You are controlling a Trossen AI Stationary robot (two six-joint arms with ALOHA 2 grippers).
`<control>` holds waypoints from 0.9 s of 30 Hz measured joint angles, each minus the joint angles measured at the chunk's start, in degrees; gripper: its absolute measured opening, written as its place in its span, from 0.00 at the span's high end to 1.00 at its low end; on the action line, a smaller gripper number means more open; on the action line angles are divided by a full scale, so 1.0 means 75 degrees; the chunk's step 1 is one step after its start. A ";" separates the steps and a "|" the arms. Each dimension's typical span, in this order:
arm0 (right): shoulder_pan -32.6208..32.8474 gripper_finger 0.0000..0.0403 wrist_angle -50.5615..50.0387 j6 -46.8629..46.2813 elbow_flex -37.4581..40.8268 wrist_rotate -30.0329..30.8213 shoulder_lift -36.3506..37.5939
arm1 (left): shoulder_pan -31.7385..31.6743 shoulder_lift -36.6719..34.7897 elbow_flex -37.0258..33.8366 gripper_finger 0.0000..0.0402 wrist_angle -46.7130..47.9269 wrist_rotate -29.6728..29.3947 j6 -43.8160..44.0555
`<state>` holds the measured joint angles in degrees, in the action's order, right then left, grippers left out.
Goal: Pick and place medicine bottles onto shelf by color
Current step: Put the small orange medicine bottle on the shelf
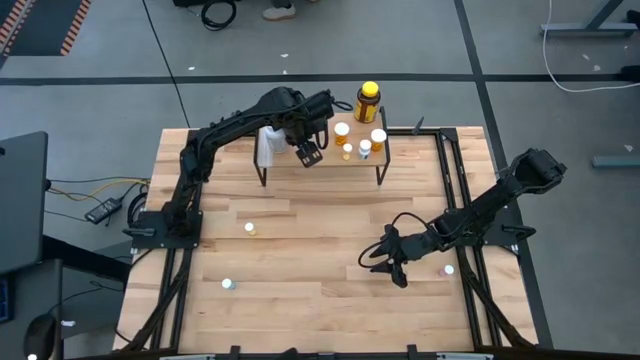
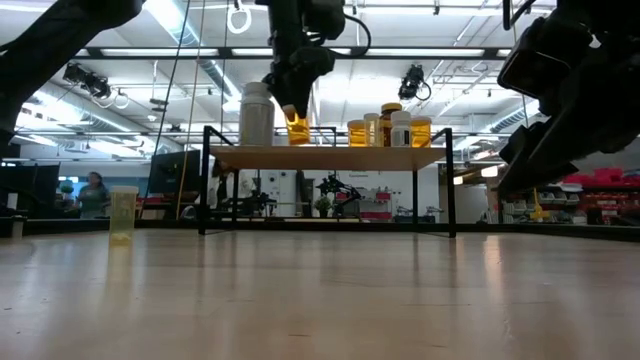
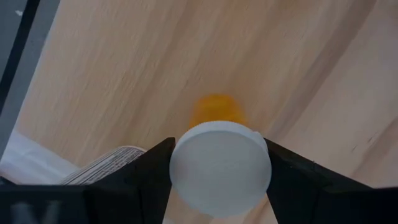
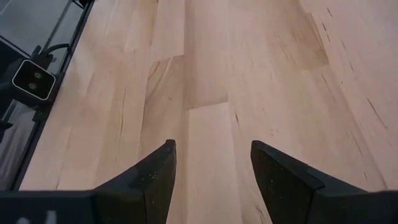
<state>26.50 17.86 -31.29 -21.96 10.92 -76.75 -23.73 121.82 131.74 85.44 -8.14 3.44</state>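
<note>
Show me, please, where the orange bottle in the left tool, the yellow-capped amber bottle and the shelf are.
orange bottle (image 3: pixel 220 167): left wrist view, on its white cap, between the fingers.
yellow-capped amber bottle (image 1: pixel 368 101): high view, on its body below the cap.
shelf (image 2: pixel 330 157): low view, on the plank's front edge.

No lettering can be read anywhere in these views. A printed label on the large white bottle (image 3: pixel 93 169) shows only as fine grey lines in the left wrist view, too small to make out. The labels on the amber bottles (image 2: pixel 385 128) on the shelf (image 2: pixel 330 156) are likewise illegible.
</note>
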 joint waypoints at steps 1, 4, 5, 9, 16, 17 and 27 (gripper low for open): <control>0.0000 0.47 -0.0004 -0.0003 0.0000 -0.0003 0.0000 | -0.0001 0.0000 0.0000 0.43 0.0047 0.0000 0.0018; 0.0000 0.47 -0.0001 -0.0005 0.0000 -0.0003 0.0000 | -0.0023 0.0000 0.0000 0.44 0.0093 0.0005 0.0023; -0.0001 0.47 -0.0001 -0.0010 0.0000 -0.0003 0.0000 | -0.0023 0.0000 0.0000 0.44 0.0082 0.0004 0.0024; 0.0000 0.47 -0.0004 -0.0029 0.0000 -0.0006 0.0000 | -0.0020 0.0000 0.0000 0.44 0.0066 0.0011 0.0044; 0.0000 0.47 -0.0004 -0.0035 0.0000 -0.0012 0.0000 | -0.0017 0.0061 0.0012 0.42 0.0031 -0.0044 0.0046; 0.0008 0.47 -0.0007 -0.0035 0.0000 -0.0013 0.0000 | -0.0018 0.0061 0.0012 0.42 0.0051 -0.0046 0.0049; 0.0122 0.47 -0.0001 -0.0038 -0.0003 -0.0020 0.0000 | -0.0020 0.0105 0.0017 0.38 0.0027 -0.0148 0.0043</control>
<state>27.42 17.85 -31.57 -21.98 10.76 -76.75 -23.88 122.60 131.87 85.64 -9.25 3.77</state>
